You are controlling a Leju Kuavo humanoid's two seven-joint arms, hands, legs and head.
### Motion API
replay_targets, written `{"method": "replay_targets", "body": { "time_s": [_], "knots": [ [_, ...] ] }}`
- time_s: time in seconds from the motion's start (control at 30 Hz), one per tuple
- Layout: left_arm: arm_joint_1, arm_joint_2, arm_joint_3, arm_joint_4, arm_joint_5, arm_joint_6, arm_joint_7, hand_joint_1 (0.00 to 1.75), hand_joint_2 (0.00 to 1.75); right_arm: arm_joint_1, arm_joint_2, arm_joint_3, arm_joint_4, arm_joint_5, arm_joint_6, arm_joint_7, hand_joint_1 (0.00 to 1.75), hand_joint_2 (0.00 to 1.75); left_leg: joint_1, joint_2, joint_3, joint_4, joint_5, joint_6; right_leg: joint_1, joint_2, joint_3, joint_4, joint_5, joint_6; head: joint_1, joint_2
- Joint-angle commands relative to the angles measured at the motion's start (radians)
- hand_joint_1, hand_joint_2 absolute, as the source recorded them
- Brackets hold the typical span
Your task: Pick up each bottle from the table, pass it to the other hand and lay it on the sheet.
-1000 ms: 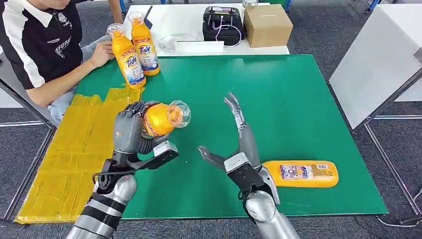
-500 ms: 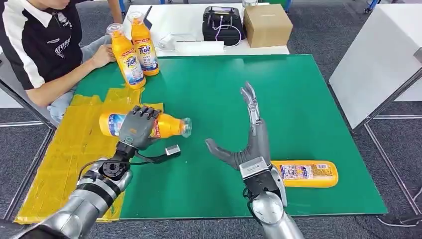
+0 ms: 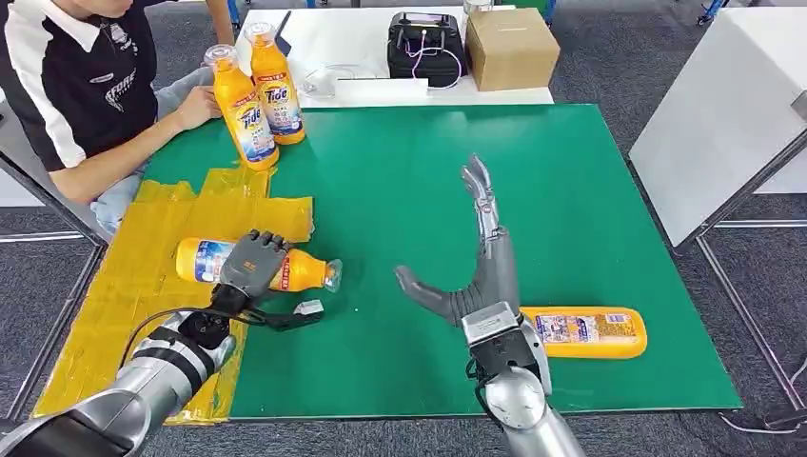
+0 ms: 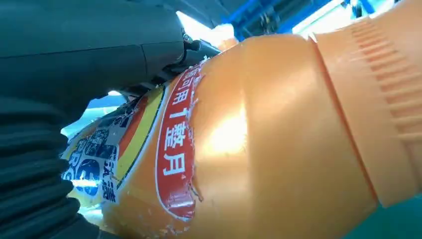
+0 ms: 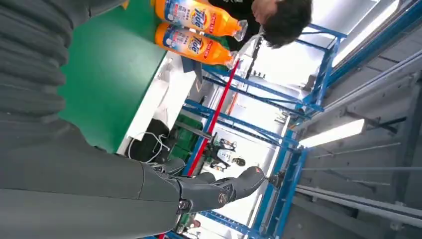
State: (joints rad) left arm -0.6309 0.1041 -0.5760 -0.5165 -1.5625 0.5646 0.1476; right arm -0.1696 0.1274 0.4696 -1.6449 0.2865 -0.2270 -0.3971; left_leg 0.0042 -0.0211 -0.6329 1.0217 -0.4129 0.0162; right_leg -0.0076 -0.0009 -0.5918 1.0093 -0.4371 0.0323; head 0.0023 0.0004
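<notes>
While the left robot hand [image 3: 249,268] clamps the bottle [image 3: 205,260] just above the sheet [image 3: 143,286], the right robot hand [image 3: 481,276] hangs spread. Smooth, rigid plastic likely slips; grip mid-body at the label.

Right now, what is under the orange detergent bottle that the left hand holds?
Under the orange detergent bottle lies the yellow sheet; its cap end reaches over the green table mat. The left hand covers its middle, so contact there cannot be seen.
</notes>
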Motion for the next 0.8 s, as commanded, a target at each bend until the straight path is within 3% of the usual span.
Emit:
{"method": "replay_targets", "body": {
  "time_s": [0.03, 0.23, 0.27, 0.3, 0.33, 0.43, 0.5, 0.8],
  "knots": [
    [-0.064, 0.002, -0.022, 0.110, -0.008, -0.016, 0.001, 1.75, 1.75, -0.031, -0.040, 0.017, 0.010, -0.005, 0.003, 0.009, 0.00, 1.75, 0.001, 0.002, 0.003, 0.000, -0.001, 0.000, 0.001, 0.001, 0.004, -0.001, -0.001, 0.000, 0.000, 0.000],
    [-0.084, -0.020, 0.003, 0.122, -0.008, -0.079, 0.077, 1.75, 1.75, -0.019, -0.033, 0.014, 0.003, 0.005, 0.003, 0.018, 0.00, 1.75, 0.001, 0.001, 0.002, 0.000, -0.001, 0.000, 0.001, 0.000, 0.004, -0.001, -0.001, 0.000, 0.000, 0.000],
    [-0.086, -0.024, 0.009, 0.123, -0.007, -0.089, 0.078, 1.55, 1.75, -0.018, -0.033, 0.014, 0.002, 0.007, 0.002, 0.019, 0.00, 1.75, 0.002, 0.001, 0.003, 0.000, -0.001, 0.000, 0.002, -0.001, 0.005, -0.002, -0.001, -0.001, 0.000, 0.000],
    [-0.089, -0.027, 0.012, 0.125, -0.008, -0.100, 0.081, 0.58, 1.75, -0.017, -0.033, 0.013, 0.002, 0.008, 0.002, 0.020, 0.00, 1.75, 0.002, 0.001, 0.004, 0.000, -0.002, -0.001, 0.002, -0.001, 0.006, -0.002, -0.001, -0.001, 0.000, 0.000],
    [-0.091, -0.034, 0.021, 0.129, -0.006, -0.116, 0.082, 0.02, 1.75, -0.016, -0.032, 0.013, 0.002, 0.011, 0.002, 0.023, 0.00, 1.75, 0.002, 0.001, 0.005, 0.000, -0.002, -0.001, 0.003, -0.001, 0.007, -0.003, -0.001, -0.001, 0.000, 0.000],
    [-0.083, -0.042, 0.034, 0.123, -0.003, -0.110, 0.085, 0.00, 1.75, -0.010, -0.030, 0.008, -0.002, 0.015, 0.001, 0.026, 0.00, 1.75, 0.000, 0.000, 0.001, 0.000, 0.000, 0.000, 0.000, -0.001, 0.002, -0.001, 0.000, 0.000, 0.000, 0.000],
    [-0.083, -0.042, 0.034, 0.123, -0.003, -0.110, 0.085, 0.00, 1.75, -0.010, -0.030, 0.008, -0.002, 0.015, 0.001, 0.026, 0.00, 1.75, 0.001, 0.001, 0.005, -0.001, -0.001, 0.000, 0.002, -0.001, 0.007, -0.003, -0.001, 0.000, 0.000, 0.000],
    [-0.098, -0.081, 0.093, 0.149, 0.012, -0.225, 0.063, 0.00, 1.75, -0.001, -0.029, -0.006, -0.008, 0.023, 0.004, 0.033, 0.00, 1.75, 0.000, 0.000, 0.003, 0.000, 0.000, 0.000, 0.001, -0.001, 0.004, -0.001, 0.000, 0.000, 0.000, 0.000]
  ]
}}
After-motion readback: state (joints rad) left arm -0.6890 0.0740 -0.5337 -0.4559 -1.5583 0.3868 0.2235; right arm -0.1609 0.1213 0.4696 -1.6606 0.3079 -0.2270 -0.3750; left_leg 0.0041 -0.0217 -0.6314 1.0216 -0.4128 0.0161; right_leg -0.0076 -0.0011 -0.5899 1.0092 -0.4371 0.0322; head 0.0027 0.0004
